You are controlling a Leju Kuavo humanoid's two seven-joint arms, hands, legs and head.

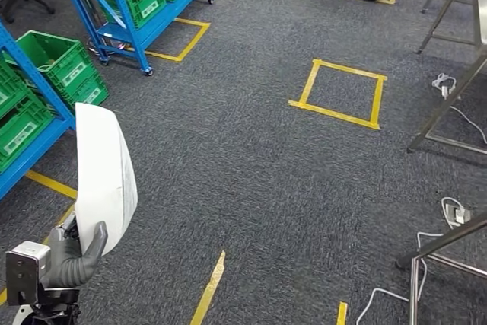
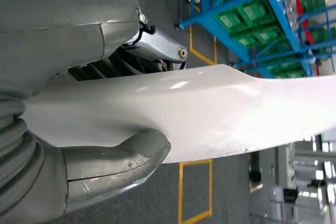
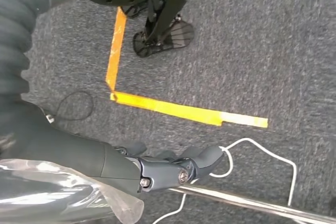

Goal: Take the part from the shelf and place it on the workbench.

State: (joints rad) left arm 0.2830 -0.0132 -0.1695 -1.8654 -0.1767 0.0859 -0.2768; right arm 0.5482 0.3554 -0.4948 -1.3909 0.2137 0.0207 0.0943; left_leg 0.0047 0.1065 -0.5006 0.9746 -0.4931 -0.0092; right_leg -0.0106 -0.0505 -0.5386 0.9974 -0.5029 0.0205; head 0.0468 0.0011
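In the head view the left hand (image 1: 71, 253) sits at the near left and grips the lower edge of a curved white part (image 1: 103, 176), which stands upright above the grey carpet (image 1: 259, 165), with blue shelves (image 1: 40, 138) of green bins (image 1: 63, 66) at the far left. The left wrist view shows the thumb (image 2: 118, 161) pressed against the part's (image 2: 206, 111) underside and dark fingers (image 2: 158, 45) on its other face. In the right wrist view the right hand (image 3: 174, 166) holds nothing, its fingers stretched out above the carpet, yellow floor tape (image 3: 178, 111) and a white cable (image 3: 257, 148).

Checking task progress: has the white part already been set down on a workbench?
No. The left hand holds the white part upright above the grey carpet.
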